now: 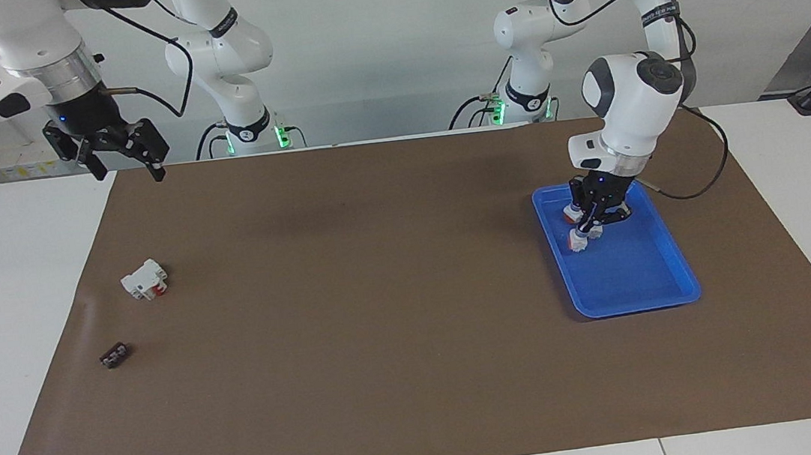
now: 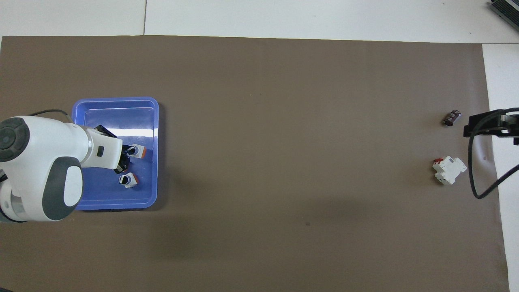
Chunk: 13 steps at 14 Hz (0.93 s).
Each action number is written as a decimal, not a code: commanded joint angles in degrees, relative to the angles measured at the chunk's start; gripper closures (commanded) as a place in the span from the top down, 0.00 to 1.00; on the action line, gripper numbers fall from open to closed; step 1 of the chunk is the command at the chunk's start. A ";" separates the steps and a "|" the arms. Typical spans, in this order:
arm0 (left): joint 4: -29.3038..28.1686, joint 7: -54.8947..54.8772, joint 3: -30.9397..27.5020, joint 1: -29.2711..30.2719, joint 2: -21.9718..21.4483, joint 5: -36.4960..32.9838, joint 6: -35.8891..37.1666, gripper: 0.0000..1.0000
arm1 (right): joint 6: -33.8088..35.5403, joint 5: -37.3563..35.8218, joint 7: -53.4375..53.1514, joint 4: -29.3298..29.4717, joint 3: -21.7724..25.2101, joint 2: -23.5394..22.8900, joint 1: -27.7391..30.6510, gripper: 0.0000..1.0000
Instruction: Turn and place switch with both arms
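left gripper (image 1: 590,221): down inside the blue tray (image 1: 653,284), low over its floor, at the end nearer the robots. fingers pointed down, straddling a switch (image 1: 577,239); looked clamped on it, w/ the switch's white body and orange block showing just under the tips. overhead view had the wrist covering most of the gripper (image 2: 123,160), so the grip read came from the facing view only.

held switch: in overhead, white w/ orange side and black knob end (image 2: 137,151), at the fingertips, inside the tray (image 2: 115,103).

second switch (image 1: 570,213): also in the tray, nearer the robots than the held one, just beside the gripper. overhead showed it as a small white/orange piece w/ a black top (image 2: 129,180). couldn't tell if it touched the fingers.

right gripper (image 1: 127,165): up in the air over the mat's edge at the right arm's end of the table, arm waiting. fingers spread apart, nothing between them. only its tip showed in overhead (image 2: 488,125).

white block w/ red part (image 1: 144,279): on the brown mat (image 1: 355,323), toward the right arm's end, lying on its side (image 2: 449,170).

small black piece (image 1: 114,355): on the mat, farther from the robots than the white block, near it but apart (image 2: 451,118).
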<state>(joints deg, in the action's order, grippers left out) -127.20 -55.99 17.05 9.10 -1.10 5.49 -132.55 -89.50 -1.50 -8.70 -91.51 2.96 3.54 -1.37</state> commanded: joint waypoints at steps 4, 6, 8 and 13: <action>-0.59 3.86 -0.79 -0.49 -9.78 -1.09 6.32 0.99 | -0.15 -0.17 1.32 -2.09 -0.76 1.30 0.76 0.99; -0.86 11.30 -1.31 -0.22 -12.51 -1.09 10.97 0.99 | -0.15 -0.09 1.32 -2.09 -0.76 1.30 0.76 0.99; -0.68 26.03 -2.37 -0.83 -14.45 -1.09 20.26 1.00 | 0.28 -0.09 1.05 -2.09 -0.85 1.30 0.58 0.99; 3.96 51.23 -14.20 -11.26 -13.41 -1.01 24.27 1.00 | 0.46 -0.09 0.96 -1.92 -0.85 1.82 0.32 0.99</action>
<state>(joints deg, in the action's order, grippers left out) -126.31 -10.49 8.97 3.48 -15.18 5.46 -109.30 -89.46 -1.49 -8.69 -92.26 2.58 3.90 -1.40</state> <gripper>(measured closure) 0.004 0.004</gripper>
